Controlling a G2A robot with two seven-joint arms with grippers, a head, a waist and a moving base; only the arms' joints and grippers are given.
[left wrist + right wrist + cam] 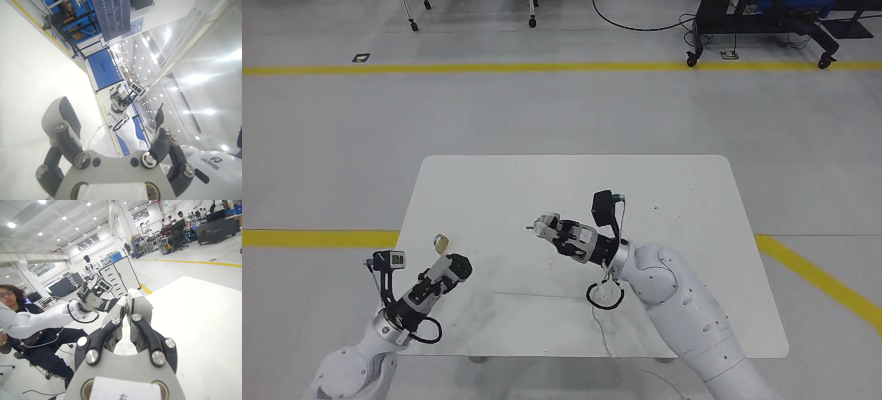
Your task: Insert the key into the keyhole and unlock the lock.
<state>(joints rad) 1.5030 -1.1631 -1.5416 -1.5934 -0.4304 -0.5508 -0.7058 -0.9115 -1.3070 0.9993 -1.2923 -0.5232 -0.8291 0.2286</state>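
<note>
The right arm's fingers (pixel 140 309) are clenched flat together on a thin sliver of metal, judged to be the key (pixel 530 227). Its tip pokes out leftward beyond them, above the middle of the white bench (pixel 672 185). The pinch seems to be at the key's head, which would leave the blade free for a keyhole. The wrist is turned so the blade runs roughly level and points toward the other arm.

The left arm's fingers (pixel 62 113) are released and spread wide, one low toward the bench and one above it, with nothing between them. They face the right arm across an open gap, and the two arms are well apart.

A small tan piece, likely the lock (pixel 441 241), shows just on the far side of those open fingers, near the bench's left edge. Whether it rests on the bench or touches a finger cannot be told, and its keyhole cannot be made out.

As things stand, the key is up and aimed but has no steadied target. By this reading the lock must first be gripped and its keyhole turned to face right before any insertion, so the task looks to be at an early stage.

The right forearm lies over the near right of the bench; the left arm comes in from the near left corner.
</note>
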